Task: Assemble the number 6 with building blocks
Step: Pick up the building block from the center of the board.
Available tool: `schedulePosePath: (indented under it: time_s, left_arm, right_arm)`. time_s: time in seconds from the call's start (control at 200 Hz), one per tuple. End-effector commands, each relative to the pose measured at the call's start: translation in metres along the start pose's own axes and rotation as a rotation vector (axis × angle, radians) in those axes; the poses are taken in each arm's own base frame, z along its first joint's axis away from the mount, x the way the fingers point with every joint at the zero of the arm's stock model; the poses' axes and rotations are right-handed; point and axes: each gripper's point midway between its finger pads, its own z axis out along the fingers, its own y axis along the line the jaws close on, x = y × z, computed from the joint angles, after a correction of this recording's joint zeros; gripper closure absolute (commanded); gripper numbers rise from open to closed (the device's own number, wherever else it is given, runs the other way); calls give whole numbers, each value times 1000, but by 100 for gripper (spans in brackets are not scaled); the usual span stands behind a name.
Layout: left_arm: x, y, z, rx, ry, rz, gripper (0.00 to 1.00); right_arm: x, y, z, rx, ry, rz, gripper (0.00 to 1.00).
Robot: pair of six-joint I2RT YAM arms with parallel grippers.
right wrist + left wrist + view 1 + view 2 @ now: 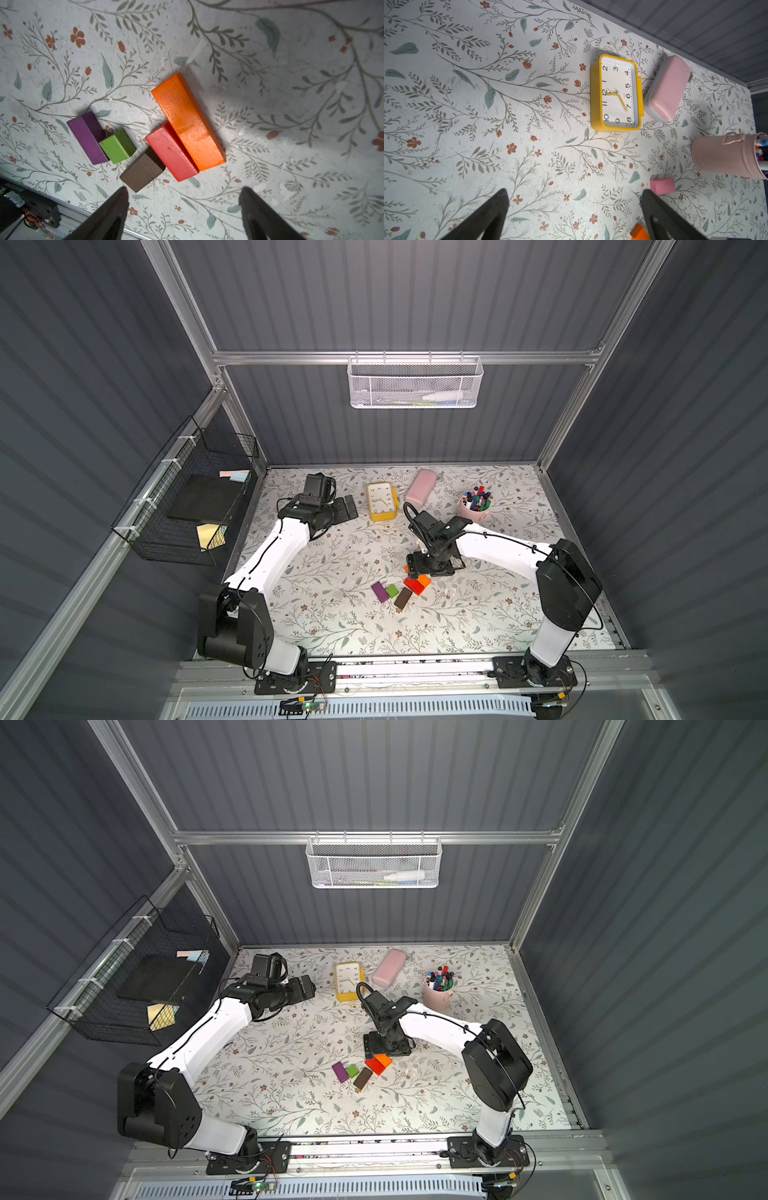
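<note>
Right gripper: jaws spread wide, nothing between them, poised above the table and close over the orange block. The wrist view shows no contact with any block.

Orange block lies flat, slantwise. Red block is flush against its long side, touching. Brown block's end meets the red block's other long side, one step further from the orange. Green cube and purple block touch each other. They lie near the orange but apart from it, past the red. Pink block sits alone off the orange block's far end, toward the yellow clock. Both top views mostly hide it under the right arm.

Progress, my reading: a loose cluster, not a digit. No top bar, no closed loop, no base squared up. Nearly all the placing is left, and the orange-red pairing may be chance.

Left gripper: also wide open and empty, well apart from the orange block, over by the clock. Pink case and pen cup stand beyond the pink block, well apart from the orange block and uninvolved.
</note>
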Motion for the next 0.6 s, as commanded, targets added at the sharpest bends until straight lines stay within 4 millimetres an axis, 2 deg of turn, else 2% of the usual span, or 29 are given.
schedulePosePath:
  time_s: [0.0, 0.085, 0.21, 0.275, 0.44, 0.595]
  left_arm:
    - [-2, 2, -6, -21, -7, -1, 1]
    - [1, 4, -9, -32, 11, -7, 1]
    - [0, 5, -15, -45, 8, -27, 1]
    - [1, 6, -18, -53, 11, -32, 1]
    - [0, 11, -25, -74, -4, -8, 1]
    - [0, 18, -30, -108, -30, -27, 1]
  right_arm:
    - [3, 6, -8, -6, 24, 135, 15]
    - [0, 22, -16, -79, 16, 235, 15]
    - [2, 19, -20, -59, 3, 372, 15]
    - [8, 14, -14, -44, 18, 435, 15]
    - [11, 27, -3, -71, 24, 503, 15]
    - [17, 31, 17, -33, 56, 561, 15]
